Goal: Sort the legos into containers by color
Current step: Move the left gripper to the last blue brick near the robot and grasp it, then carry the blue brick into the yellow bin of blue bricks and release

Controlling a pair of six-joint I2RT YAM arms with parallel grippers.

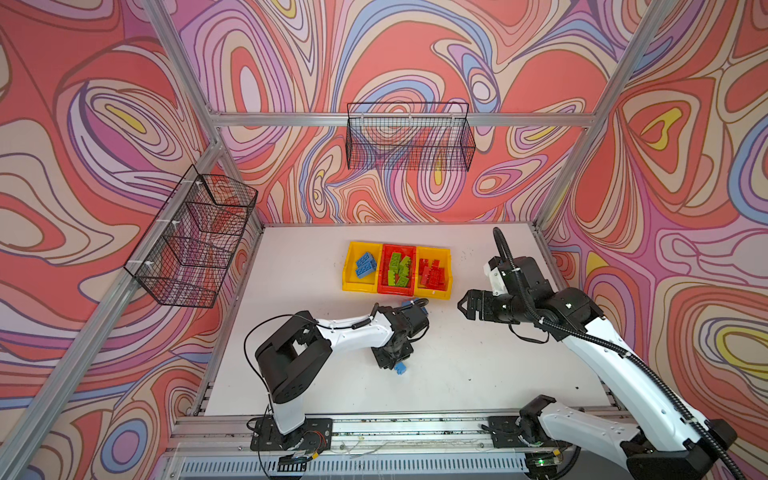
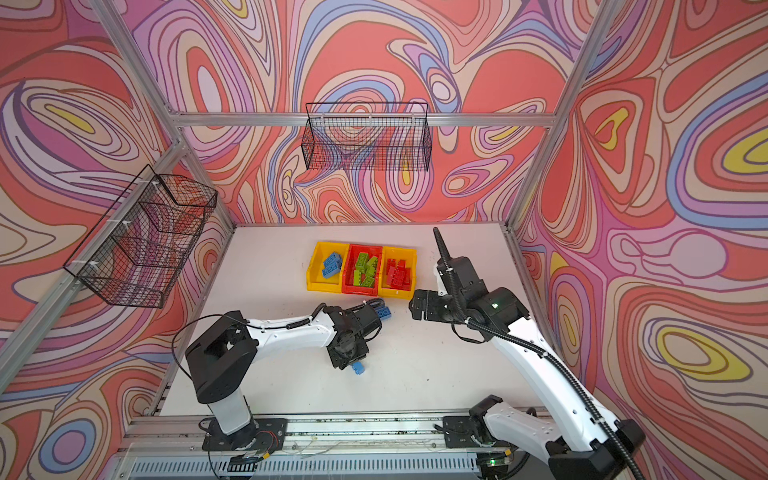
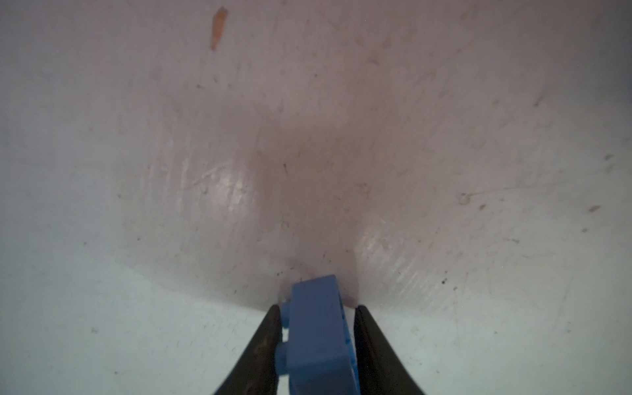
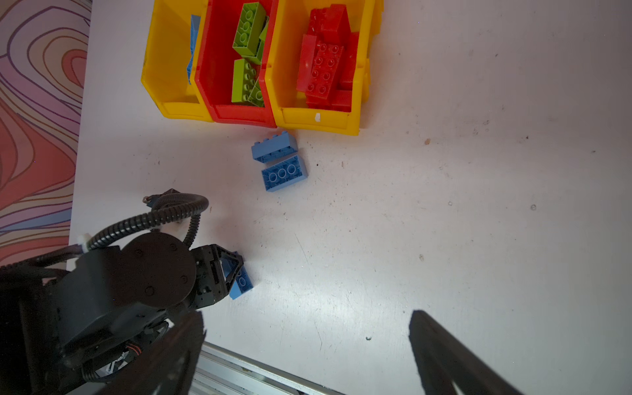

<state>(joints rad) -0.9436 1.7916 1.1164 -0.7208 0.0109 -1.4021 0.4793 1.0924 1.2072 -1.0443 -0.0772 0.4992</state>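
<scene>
My left gripper [image 3: 316,309] is shut on a blue lego [image 3: 318,335], which it holds low over the white table [image 1: 478,374]; both top views show that brick [image 1: 400,369] [image 2: 357,368] poking out under the wrist. Two more blue legos [image 4: 275,147] [image 4: 284,176] lie just in front of the containers. The left yellow bin [image 1: 353,286] holds blue bricks [image 1: 365,264], the red bin [image 1: 397,291] green ones [image 1: 399,268], the right yellow bin [image 1: 436,296] red ones [image 1: 434,272]. My right gripper [image 1: 461,305] [image 4: 307,328] hovers open and empty, right of the bins.
Black wire baskets hang on the back wall [image 1: 409,137] and the left wall [image 1: 195,237]. An aluminium rail [image 1: 374,424] runs along the table's front edge. The left arm's wrist [image 1: 409,324] partly covers the loose blue bricks in both top views.
</scene>
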